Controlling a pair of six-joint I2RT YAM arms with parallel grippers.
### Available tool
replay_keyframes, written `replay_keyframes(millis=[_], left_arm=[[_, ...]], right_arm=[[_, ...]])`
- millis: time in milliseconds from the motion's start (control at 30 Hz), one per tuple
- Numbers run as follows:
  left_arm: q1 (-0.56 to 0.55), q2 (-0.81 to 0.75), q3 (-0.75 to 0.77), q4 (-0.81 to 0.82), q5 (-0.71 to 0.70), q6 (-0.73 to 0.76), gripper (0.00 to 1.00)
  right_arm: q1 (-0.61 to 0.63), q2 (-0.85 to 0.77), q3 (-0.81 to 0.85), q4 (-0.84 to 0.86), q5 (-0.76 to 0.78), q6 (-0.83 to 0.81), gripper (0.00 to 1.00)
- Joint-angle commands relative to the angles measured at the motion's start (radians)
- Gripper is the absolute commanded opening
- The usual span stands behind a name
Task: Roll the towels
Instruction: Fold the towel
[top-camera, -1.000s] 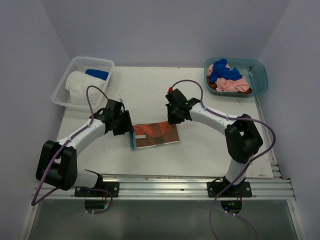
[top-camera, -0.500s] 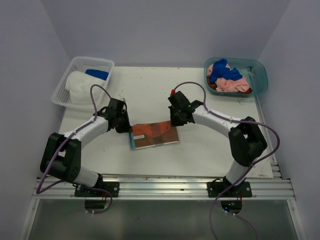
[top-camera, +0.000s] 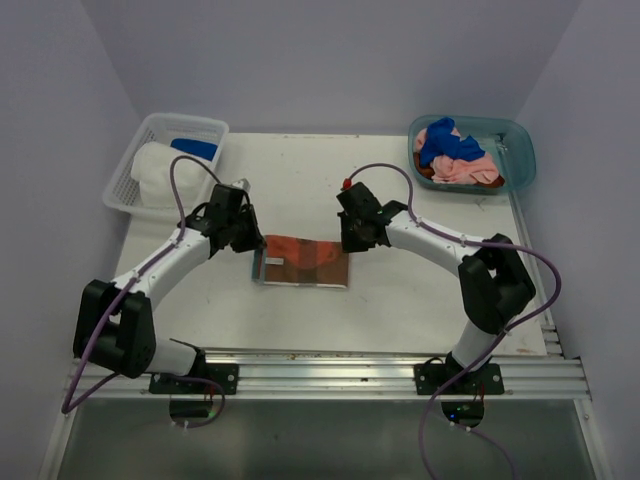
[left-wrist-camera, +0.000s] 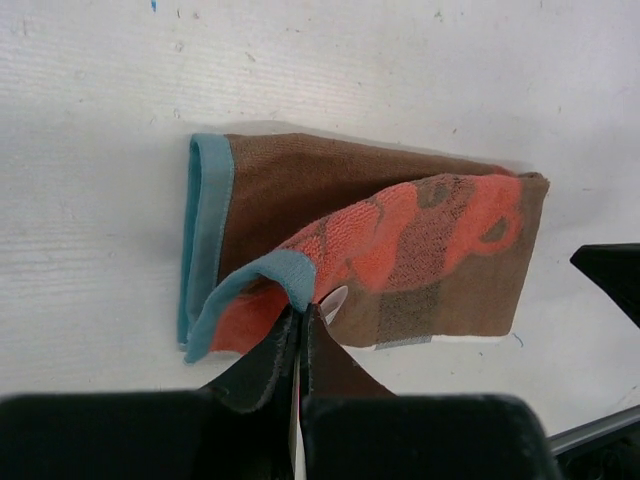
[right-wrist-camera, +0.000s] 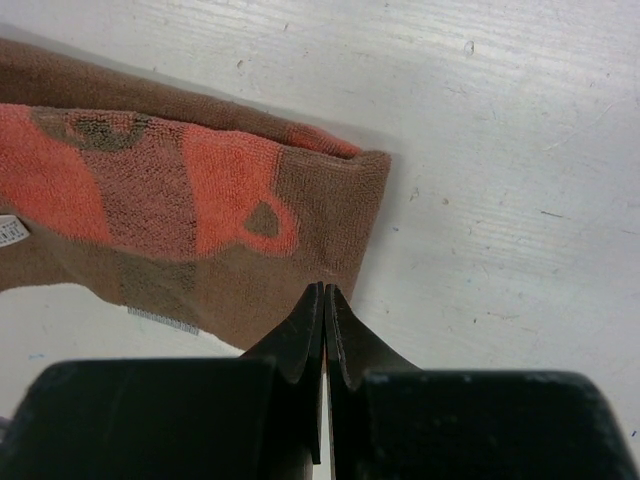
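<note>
White mesh basket (top-camera: 125, 178): set at the desk's (top-camera: 400, 300) far-left corner; a white roll (top-camera: 158, 175) and a blue cloth (top-camera: 195, 148) are held inside.
Left hand (left-wrist-camera: 300, 318): clenched on the teal-hemmed left corner of the brown towel (top-camera: 305, 265), which is raised and curled there.
Brown towel: laid mid-desk between both hands; judged soft, light and limp, best taken at corners or hems.
Right hand (right-wrist-camera: 323, 295): clamped shut at the right corner, holding nothing.
Open room: bare desk is seen all around the towel.
Teal tub (top-camera: 522, 165): far right; a pink towel (top-camera: 465, 170) and a blue towel (top-camera: 443, 145) are heaped inside.

The top view looks down from above and behind onto the whole bench (top-camera: 300, 180). Both wrist views sit close, seemingly facing straight down, and share the brown towel (left-wrist-camera: 400, 250).
</note>
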Motion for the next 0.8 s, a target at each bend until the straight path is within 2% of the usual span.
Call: replay_keyframes(millis=[0,133,233,300,467,567,767], left_arm=[[-0.001,0.051,0.066,-0.013,-0.031,0.015,0.0],[0.003,0.151,0.08,0.021,-0.076,0.019,0.03],[0.008,0.22,0.113,0.021,-0.114,0.021,0.21],[0.008,0.238,0.155,-0.023,-0.142,0.021,0.24],[0.008,0.145,0.167,-0.063,-0.201,0.007,0.43],[0.007,0.079,0.163,-0.104,-0.232,-0.002,0.47],[-0.03,-0.021,0.085,-0.129,-0.177,-0.042,0.45]], right_arm=[[-0.006,-0.014,0.038,-0.002,-0.003,0.002,0.0],[-0.005,-0.006,0.045,0.016,-0.023,0.005,0.0],[-0.003,0.008,0.05,0.024,-0.038,0.008,0.0],[-0.005,0.012,0.055,0.027,-0.041,0.004,0.0],[-0.003,0.06,0.091,0.018,-0.025,-0.024,0.01],[-0.005,0.116,0.128,0.015,-0.029,-0.035,0.01],[-0.017,0.23,0.153,0.038,-0.026,-0.048,0.0]])
